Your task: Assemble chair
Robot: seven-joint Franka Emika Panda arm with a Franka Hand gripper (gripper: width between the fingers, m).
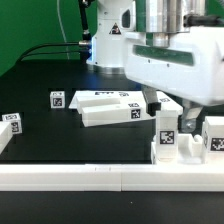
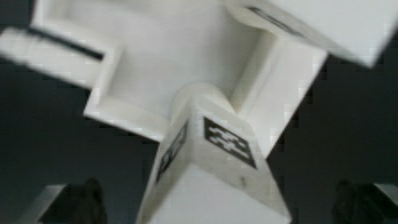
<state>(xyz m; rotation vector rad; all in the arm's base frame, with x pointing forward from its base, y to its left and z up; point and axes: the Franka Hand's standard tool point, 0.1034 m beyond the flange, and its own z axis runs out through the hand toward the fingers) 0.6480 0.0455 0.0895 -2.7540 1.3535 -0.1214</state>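
Wall: I saw a plain green wall [image 1: 35, 20] filling the far side on the exterior view's left, flat and evenly coloured.
Table: I worked over a black table [image 1: 60, 135] that ran from the wall to the near edge. Its top was matte, with a pale sheen toward the back.
Cable: a thin black cable [image 1: 45, 47] arced low across the green, just above the table's far edge.
Rail: a long white rail [image 1: 60, 178] lay along the near edge, across my whole exterior view.
Light: soft and even, and the shadows on the table looked faint to me.
Wrist view: I made out mostly white blocks, with dark table at the edges.
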